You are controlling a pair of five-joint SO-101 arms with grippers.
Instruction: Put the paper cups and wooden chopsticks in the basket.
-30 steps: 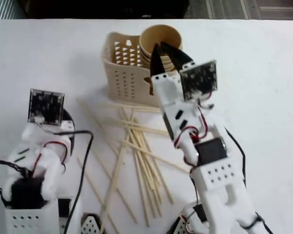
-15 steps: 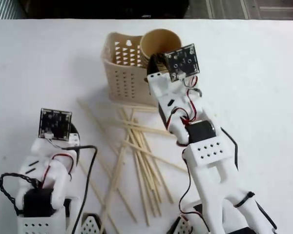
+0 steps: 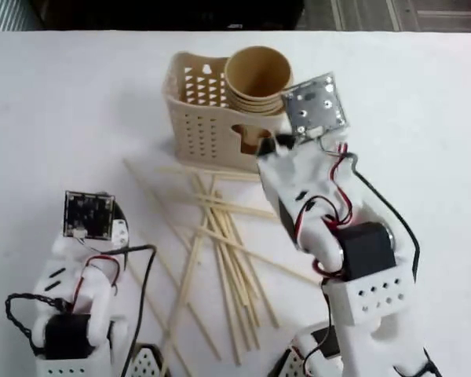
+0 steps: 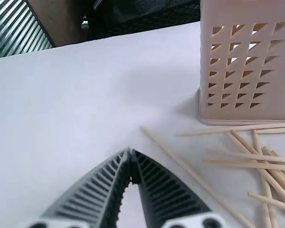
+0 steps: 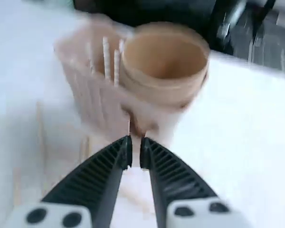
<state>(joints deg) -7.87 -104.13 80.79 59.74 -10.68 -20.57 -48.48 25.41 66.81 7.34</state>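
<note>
Tan paper cups (image 3: 257, 72) stacked upright in pale perforated basket (image 3: 198, 129), just beyond right jaws, slightly apart. Wooden chopsticks (image 3: 229, 261) scattered ahead of left jaws, pressed together.

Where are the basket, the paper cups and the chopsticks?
basket (image 3: 202, 129), high view, on its holed front wall.
paper cups (image 3: 256, 72), high view, inside the top cup of the stack.
chopsticks (image 3: 229, 263), high view, middle of the loose pile.

Paper cups (image 3: 257, 77) in basket (image 3: 204, 118); chopsticks (image 3: 220, 251) before it.
</note>
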